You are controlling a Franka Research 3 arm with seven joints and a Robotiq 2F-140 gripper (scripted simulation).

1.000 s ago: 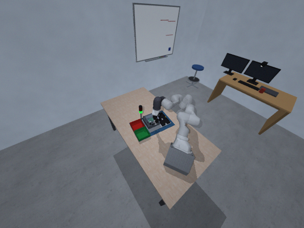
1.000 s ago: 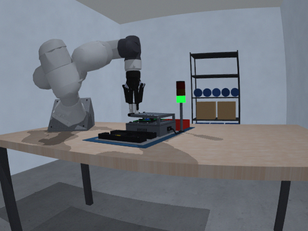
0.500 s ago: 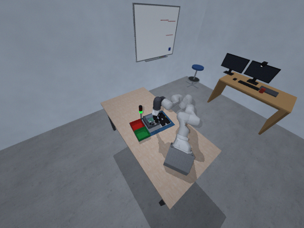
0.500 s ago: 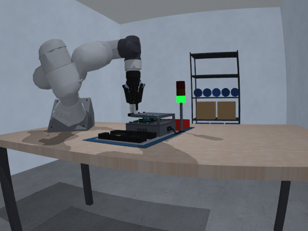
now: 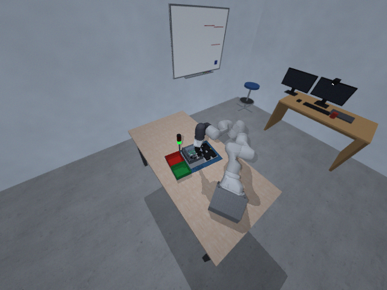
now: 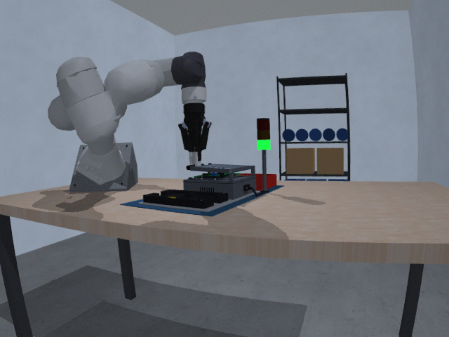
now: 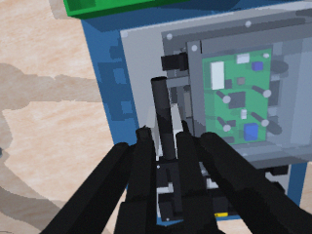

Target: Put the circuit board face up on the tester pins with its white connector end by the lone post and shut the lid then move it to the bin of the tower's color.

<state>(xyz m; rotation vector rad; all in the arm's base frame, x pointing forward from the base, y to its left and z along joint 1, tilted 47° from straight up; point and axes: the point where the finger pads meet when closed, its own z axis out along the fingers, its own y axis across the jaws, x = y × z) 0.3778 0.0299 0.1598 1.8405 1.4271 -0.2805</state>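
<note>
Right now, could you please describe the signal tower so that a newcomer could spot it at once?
Find the wooden table, then the blue mat on it. At the mat's far edge, beside the grey tester, stands a thin pole, the signal tower; it alone glows bright green.

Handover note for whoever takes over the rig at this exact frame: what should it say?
Jaws: shut on the lid handle.
Lid: still closed on the tester.
Board: face up in the tester.
Signal tower: green.
Done: board loaded and tested.
Left: open the lid, let go, move the board into the green bin, release it, lift the arm free.
</note>
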